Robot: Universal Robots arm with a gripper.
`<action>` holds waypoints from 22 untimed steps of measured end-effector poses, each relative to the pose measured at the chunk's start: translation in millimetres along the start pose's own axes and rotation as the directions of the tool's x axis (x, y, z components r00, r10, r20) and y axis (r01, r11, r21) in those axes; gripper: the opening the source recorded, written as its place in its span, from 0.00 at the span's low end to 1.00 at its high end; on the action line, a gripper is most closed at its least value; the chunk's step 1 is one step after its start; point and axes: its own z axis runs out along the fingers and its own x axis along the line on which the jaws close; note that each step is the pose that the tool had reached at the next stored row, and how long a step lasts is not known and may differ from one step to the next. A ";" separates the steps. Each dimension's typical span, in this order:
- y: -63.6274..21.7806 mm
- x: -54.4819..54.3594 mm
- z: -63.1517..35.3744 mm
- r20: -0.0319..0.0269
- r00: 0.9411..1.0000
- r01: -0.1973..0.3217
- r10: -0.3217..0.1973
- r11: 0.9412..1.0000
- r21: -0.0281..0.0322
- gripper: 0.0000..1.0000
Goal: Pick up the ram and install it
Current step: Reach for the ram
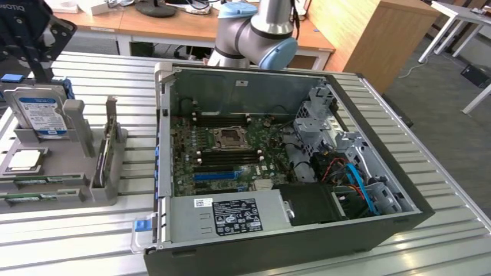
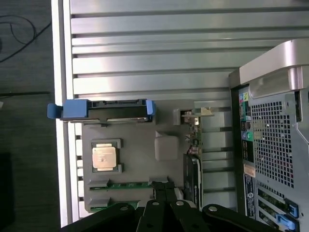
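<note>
While my claw [image 1: 34, 60] hangs over the grey parts holder [image 2: 137, 140] at the exterior view's left, I note its state: fingers pressed together, nothing between them.

Position of the ram [image 2: 128, 184]: it lies in a slot of the holder, just beside the processor [image 2: 105, 157], long edge up, green board showing. A second stick [image 2: 104, 208] sits in the next slot, parallel to it and farther from the processor. In the wrist view my closed fingertips [image 2: 164, 191] are near one end of the ram; I cannot tell whether they touch anything.

Other items on the holder: hard drive [image 1: 38, 115] standing upright, and an expansion card [image 1: 107, 144] on edge. The open computer case [image 1: 383, 230] rests on the slatted worktop [image 1: 452, 224], close beside the holder, motherboard [image 1: 222, 155] facing up.

Handling judgement:
- The stick looks light, thin and stiff, so it should lift with little force.
- It is probably fragile: chips and contact edge should not be pinched or scraped, and twisting could crack the board.
- The flat faces may be slick.
- Best hold, I judge, is across the thickness near the middle of the exposed long edge, so that it hangs level.
- The claw has to be wider than the board before any grasp.
</note>
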 end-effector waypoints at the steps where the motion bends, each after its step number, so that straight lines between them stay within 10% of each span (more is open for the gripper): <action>1: -0.1 2.3 0.0 0.000 1.000 0.000 0.000 1.000 0.000 0.11; 22: -2.2 28.0 0.5 0.000 1.000 0.000 0.000 1.000 0.000 0.11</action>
